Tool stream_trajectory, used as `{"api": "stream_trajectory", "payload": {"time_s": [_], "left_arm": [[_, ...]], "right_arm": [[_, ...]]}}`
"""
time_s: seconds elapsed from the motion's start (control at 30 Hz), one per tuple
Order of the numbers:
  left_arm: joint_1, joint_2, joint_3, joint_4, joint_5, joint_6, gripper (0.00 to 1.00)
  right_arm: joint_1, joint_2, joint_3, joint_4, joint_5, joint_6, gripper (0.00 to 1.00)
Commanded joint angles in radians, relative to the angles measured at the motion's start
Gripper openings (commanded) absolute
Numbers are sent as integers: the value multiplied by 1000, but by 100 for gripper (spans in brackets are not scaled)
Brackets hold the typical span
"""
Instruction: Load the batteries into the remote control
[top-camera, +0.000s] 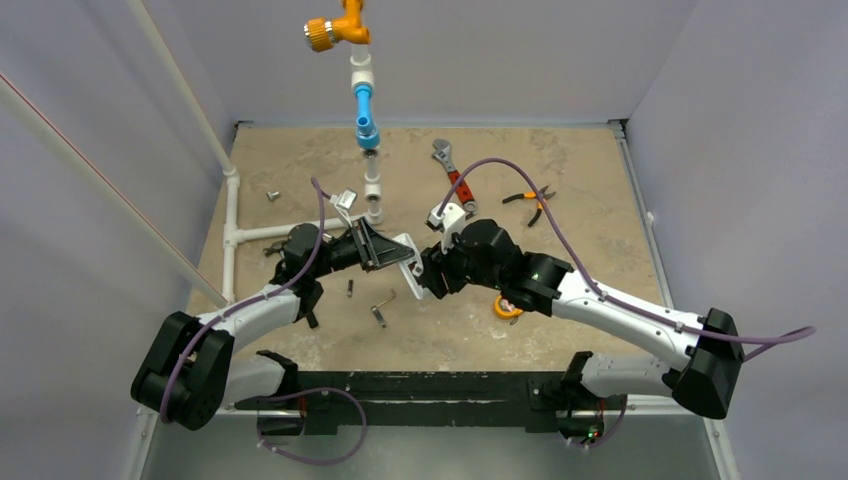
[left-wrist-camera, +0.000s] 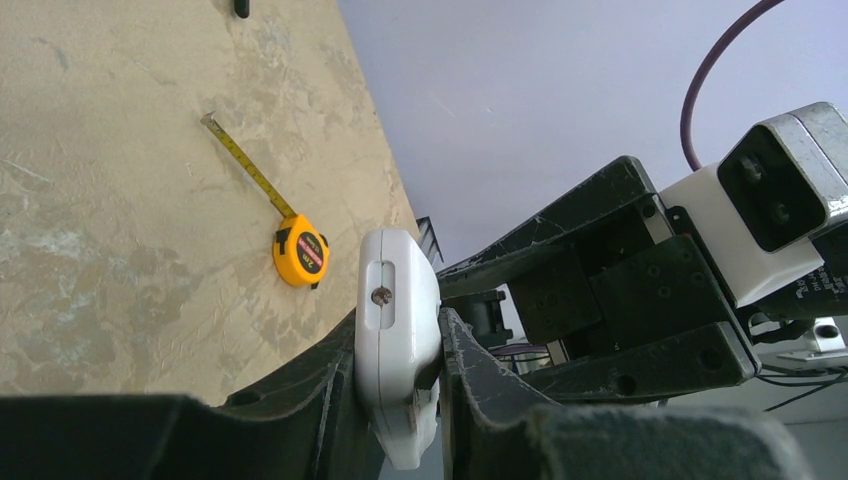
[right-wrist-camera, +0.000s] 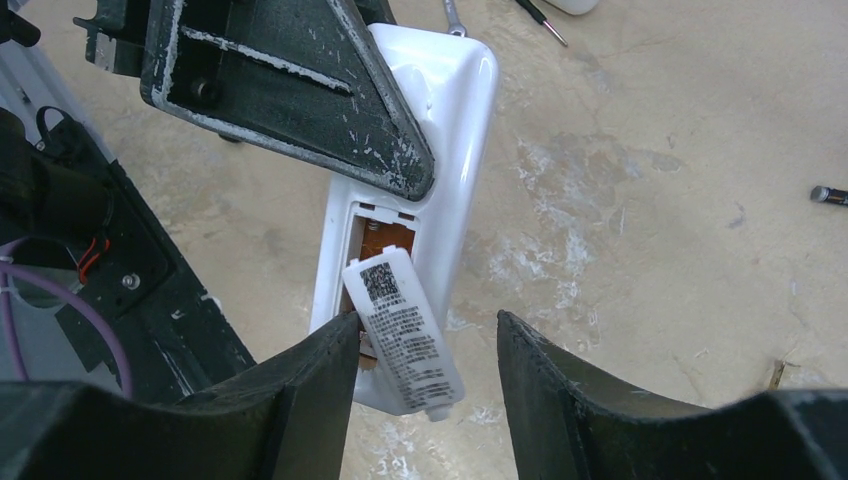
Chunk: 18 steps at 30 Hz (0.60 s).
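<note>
My left gripper (top-camera: 392, 252) is shut on the white remote control (top-camera: 408, 246) and holds it above the table. In the left wrist view the remote (left-wrist-camera: 398, 320) sits edge-on between the jaws of that gripper (left-wrist-camera: 400, 345). In the right wrist view the remote (right-wrist-camera: 445, 130) shows its back, with the battery compartment open. Its labelled cover (right-wrist-camera: 405, 335) hangs askew from the opening. My right gripper (right-wrist-camera: 425, 325) is open around the cover, which lies close to its left finger. It also shows in the top view (top-camera: 425, 275). A small dark cylinder (right-wrist-camera: 830, 195), maybe a battery, lies on the table.
A yellow tape measure (left-wrist-camera: 300, 250) lies under the right arm. A red-handled wrench (top-camera: 455, 178) and pliers (top-camera: 530, 200) lie behind it. A pipe stack (top-camera: 366, 130) stands at the back middle, white pipes (top-camera: 232, 230) run along the left, and an allen key (top-camera: 383, 308) lies near the middle.
</note>
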Motion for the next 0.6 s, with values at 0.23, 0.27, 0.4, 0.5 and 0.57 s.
{"api": "stream_trajectory", "payload": {"time_s": [0.23,0.27,0.4,0.5,0.57], "left_arm": [[-2,-13,13,41,14,16,0],[-2,-14,12,41,15,16,0],[-2,-14,13,41,13,16,0],[-2,-13,14,43,13,16,0],[-2,-14,13,42,13,14,0]], "right_arm": [[16,4,47,25,-14,-9,33],[16,4,47,26,-14,-10,31],[17,7,46,28,-42,-16,24],[17,9,46,25,-42,-21,20],[16,7,47,23,-36,-23,19]]}}
